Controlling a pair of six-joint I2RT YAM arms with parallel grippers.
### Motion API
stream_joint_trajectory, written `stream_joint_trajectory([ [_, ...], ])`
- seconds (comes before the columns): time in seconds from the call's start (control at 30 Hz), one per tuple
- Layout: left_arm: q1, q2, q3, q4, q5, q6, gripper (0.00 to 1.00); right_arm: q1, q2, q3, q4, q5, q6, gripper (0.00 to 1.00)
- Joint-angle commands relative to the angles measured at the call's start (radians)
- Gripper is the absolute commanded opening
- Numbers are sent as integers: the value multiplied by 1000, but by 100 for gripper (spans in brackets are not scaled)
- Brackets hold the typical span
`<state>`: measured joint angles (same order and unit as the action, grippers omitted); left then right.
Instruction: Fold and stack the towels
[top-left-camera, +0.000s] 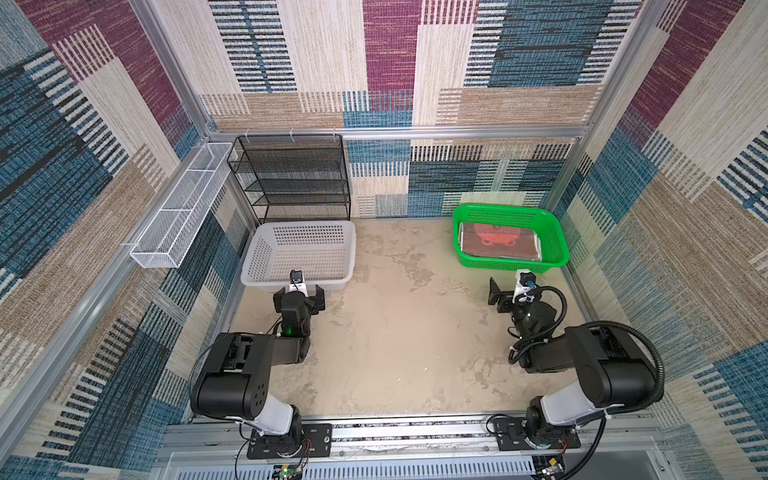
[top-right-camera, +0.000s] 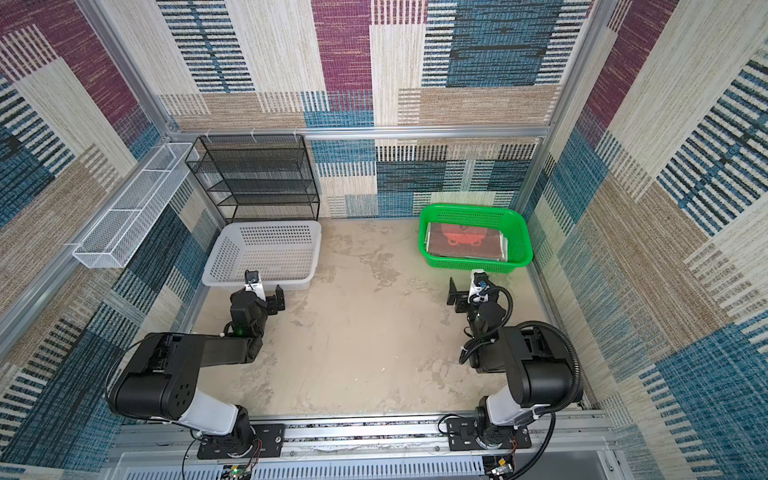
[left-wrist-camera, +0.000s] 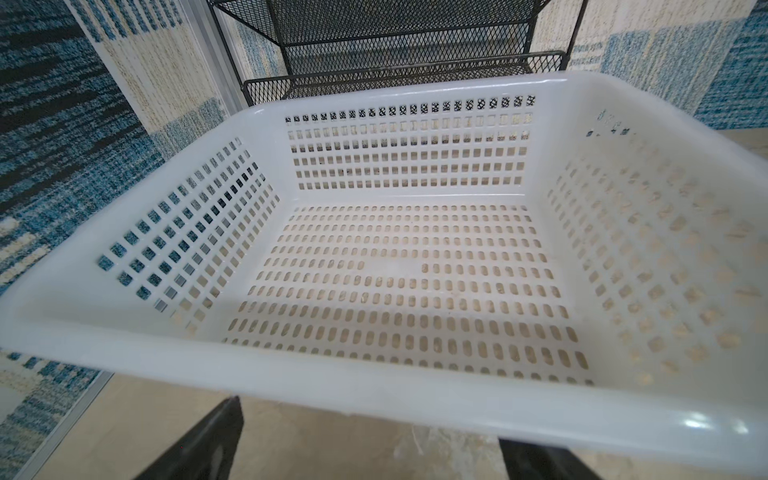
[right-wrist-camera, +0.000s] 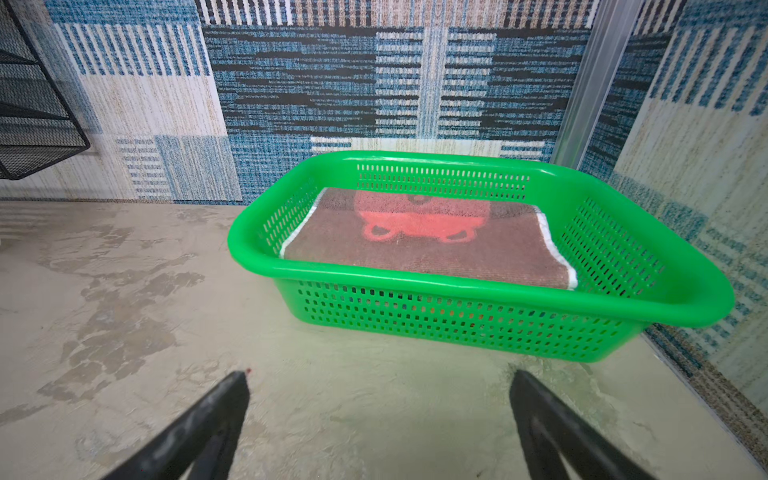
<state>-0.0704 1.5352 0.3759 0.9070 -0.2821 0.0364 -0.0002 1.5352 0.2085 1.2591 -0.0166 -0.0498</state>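
The brown terry towel with a red figure (right-wrist-camera: 415, 249) lies flat on top of a pile in the green plastic basket with holes (right-wrist-camera: 415, 284), far right on the worktop. It looks soft, light and floppy, so pinch a near corner. The right fingers (right-wrist-camera: 208, 424) and left fingers (left-wrist-camera: 208, 440) are spread wide and hold nothing.

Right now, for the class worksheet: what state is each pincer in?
Left pincer: open, holding nothing.
Right pincer: open, holding nothing.
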Motion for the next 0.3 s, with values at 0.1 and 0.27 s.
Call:
stream_joint_trajectory([
  [0.1, 1, 0, 4, 0, -4, -13, 99, 0, 3, 5, 18, -15, 9, 100],
  [0.27, 1, 1, 5, 1, -3, -13, 99, 0, 1, 2, 26, 17, 21, 100],
])
